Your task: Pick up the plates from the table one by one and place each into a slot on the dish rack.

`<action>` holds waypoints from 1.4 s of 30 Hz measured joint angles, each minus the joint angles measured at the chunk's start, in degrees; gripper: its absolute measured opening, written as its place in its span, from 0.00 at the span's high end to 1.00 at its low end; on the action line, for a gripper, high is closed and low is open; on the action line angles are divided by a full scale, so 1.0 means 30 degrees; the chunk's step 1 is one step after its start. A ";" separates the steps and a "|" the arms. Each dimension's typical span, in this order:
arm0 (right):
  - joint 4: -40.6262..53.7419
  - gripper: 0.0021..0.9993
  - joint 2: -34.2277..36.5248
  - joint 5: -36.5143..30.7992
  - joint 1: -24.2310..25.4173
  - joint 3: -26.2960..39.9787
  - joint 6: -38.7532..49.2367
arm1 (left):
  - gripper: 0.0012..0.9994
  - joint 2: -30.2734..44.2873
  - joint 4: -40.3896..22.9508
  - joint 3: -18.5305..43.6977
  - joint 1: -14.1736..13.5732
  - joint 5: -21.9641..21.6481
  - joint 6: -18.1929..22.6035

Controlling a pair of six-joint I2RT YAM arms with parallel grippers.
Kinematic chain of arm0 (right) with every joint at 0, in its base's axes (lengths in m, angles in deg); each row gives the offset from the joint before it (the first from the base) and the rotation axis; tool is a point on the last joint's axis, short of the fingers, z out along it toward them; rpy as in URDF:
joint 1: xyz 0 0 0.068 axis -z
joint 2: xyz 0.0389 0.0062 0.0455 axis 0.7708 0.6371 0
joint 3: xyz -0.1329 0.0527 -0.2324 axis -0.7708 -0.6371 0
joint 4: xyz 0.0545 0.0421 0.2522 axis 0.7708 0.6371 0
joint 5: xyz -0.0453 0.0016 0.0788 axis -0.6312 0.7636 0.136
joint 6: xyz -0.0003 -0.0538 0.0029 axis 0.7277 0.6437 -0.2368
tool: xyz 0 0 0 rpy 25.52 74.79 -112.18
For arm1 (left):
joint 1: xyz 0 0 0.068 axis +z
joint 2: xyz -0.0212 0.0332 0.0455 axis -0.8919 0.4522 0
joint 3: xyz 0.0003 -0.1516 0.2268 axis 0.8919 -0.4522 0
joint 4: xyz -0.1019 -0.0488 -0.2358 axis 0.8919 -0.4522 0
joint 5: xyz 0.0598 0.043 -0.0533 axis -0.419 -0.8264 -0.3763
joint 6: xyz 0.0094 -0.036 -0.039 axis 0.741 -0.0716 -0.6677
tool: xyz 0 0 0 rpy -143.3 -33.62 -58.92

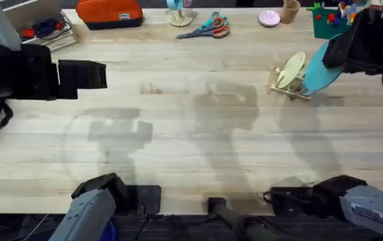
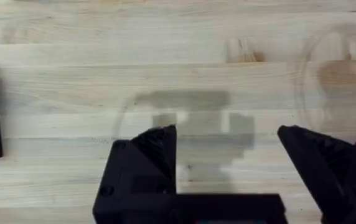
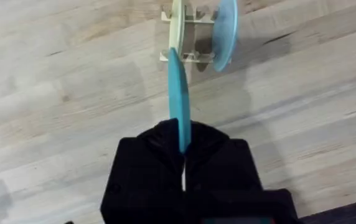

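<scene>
Overhanging rack (image 1: 290,84): claw-held cyan plate (image 3: 179,102)

We see both arms w/ grey-blue shells near the bases, black joints above. Left gripper (image 2: 228,168) — matte black, angular, wedge-shaped fingers (image 2: 153,155). Right gripper (image 3: 183,152) — same black blocky build. Black cables loop beside each wrist.

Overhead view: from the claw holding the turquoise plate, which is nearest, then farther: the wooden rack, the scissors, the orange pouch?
1. Wooden rack, just beside the right gripper.
2. Scissors, back middle.
3. Orange pouch, back left.
</scene>
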 joint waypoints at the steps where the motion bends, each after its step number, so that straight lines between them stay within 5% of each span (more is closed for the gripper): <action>1: -0.0016 0.97 -0.0007 0.0000 0.0000 0.0000 -0.0020 | 0.01 0.0000 0.0000 0.0000 0.0000 0.0000 0.0000; 42: 0.1326 0.97 -0.2492 -0.0420 0.0000 0.0000 -0.0144 | 0.01 0.0000 0.0000 0.0007 0.0000 0.0007 -0.0029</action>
